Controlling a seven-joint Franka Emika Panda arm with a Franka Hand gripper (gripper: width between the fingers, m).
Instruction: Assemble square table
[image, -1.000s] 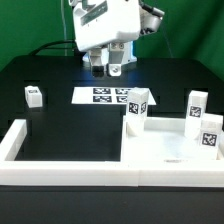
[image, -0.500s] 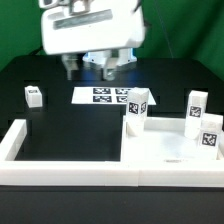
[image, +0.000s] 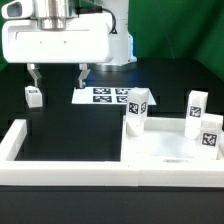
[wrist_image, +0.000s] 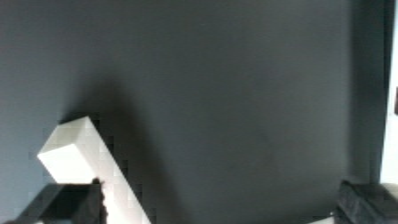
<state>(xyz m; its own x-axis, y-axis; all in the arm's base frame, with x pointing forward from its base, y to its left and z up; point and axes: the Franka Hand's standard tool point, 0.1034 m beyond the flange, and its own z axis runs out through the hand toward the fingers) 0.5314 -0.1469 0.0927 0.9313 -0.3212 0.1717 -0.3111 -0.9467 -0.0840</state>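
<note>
Exterior view first: your tool (image: 57, 77) hangs over the black counter (image: 60, 125) with both dark fingers spread wide apart and nothing held between them. Just off toward the exterior view's left, one small white tagged leg block (image: 34, 96) lies on its side on the counter, close to the nearer finger; you can't tell from here if they touch. The flat marker board (image: 108, 96) lies just on the other side of the tool.

Your white square plastic tabletop slab (image: 165, 150) lies at the exterior view's right, tucked against the long white U-shaped border wall (image: 70, 166). Three more leg blocks (image: 137, 108) stand around it.

Wrist view shows that lone leg block (wrist_image: 80, 155) near one fingertip (wrist_image: 71, 203), the other fingertip well apart from it.
</note>
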